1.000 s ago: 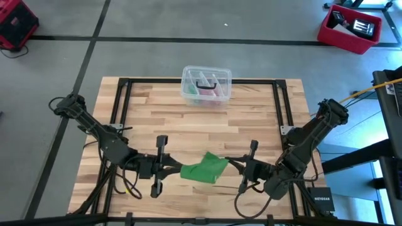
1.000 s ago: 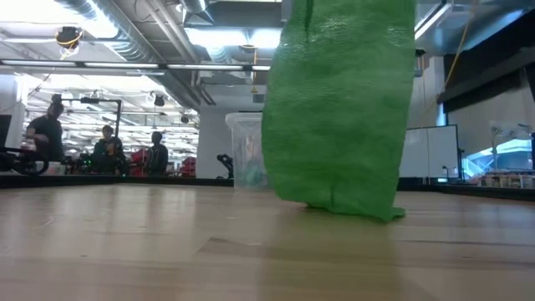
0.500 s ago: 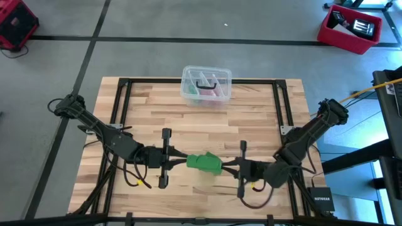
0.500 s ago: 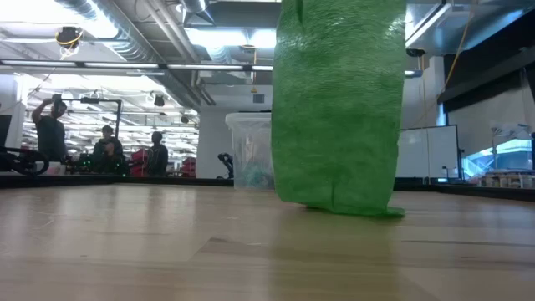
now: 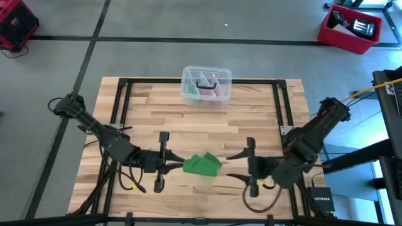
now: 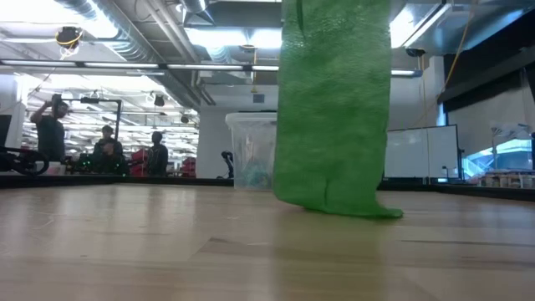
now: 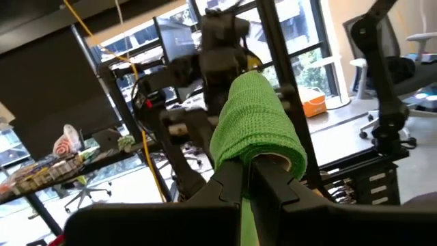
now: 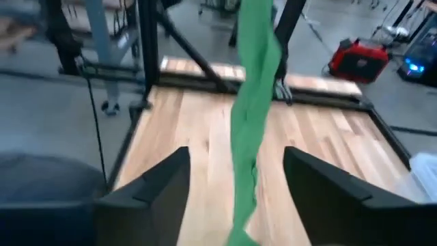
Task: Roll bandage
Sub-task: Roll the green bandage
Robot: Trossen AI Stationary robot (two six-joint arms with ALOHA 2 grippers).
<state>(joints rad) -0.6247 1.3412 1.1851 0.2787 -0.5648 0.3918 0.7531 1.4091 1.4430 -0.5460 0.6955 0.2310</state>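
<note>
- The bandage (image 5: 202,165) is judged light, soft and stretchy: a limp woven strip that sags and folds under its own weight, so it is best taken at the rolled end or by the edge of the free tail, not mid-length.
- It is seen as a bright green elastic strip with a fine knitted texture; in the left wrist view one end is wound into a small roll, and in the low view the rest hangs as a wide, wrinkled band down to the wooden worktop (image 5: 251,119).
- In the high view it lies at the lower centre of the frame, between the two arms.
- The left gripper (image 7: 247,179) is closed on the rolled end of the bandage, its fingers pinched together at the roll's core.
- The right gripper (image 5: 235,166) is held just right of the bandage, fingers spread wide and empty; the tail hangs between them untouched.
- A clear plastic box (image 5: 206,85) sits at the upper centre, well apart.
</note>
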